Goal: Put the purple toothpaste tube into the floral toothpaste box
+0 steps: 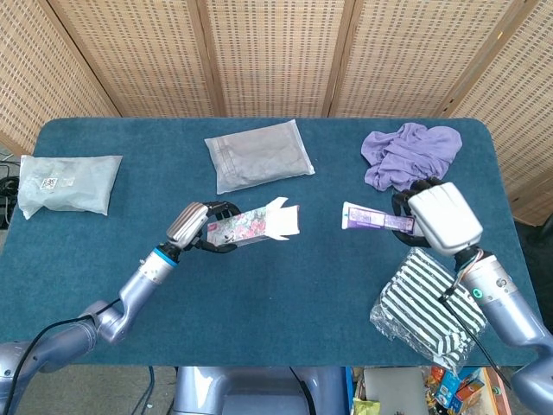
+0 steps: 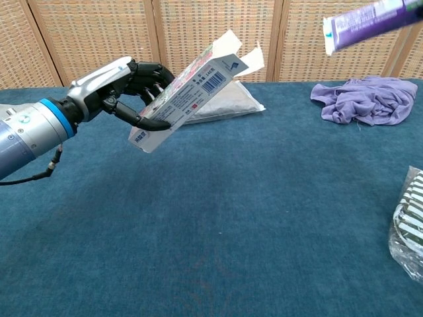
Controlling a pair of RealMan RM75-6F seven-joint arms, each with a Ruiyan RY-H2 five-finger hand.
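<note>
Floral toothpaste box (image 2: 188, 82): gripped by left hand (image 2: 122, 86), raised off the surface (image 1: 285, 294), open flaps tilted toward 2 o'clock; interior not visible.
Purple toothpaste tube (image 1: 377, 220): pinched in right hand (image 1: 436, 216), airborne, at 3 o'clock of the box, apart from it.
Handling: align tube with box axis before insertion, keep flaps clear.
Striped bag (image 1: 428, 311): contents unclear.

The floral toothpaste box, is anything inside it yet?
The floral toothpaste box, held tilted by the left hand, has open flaps; its interior isn't visible. The purple toothpaste tube remains outside.
</note>
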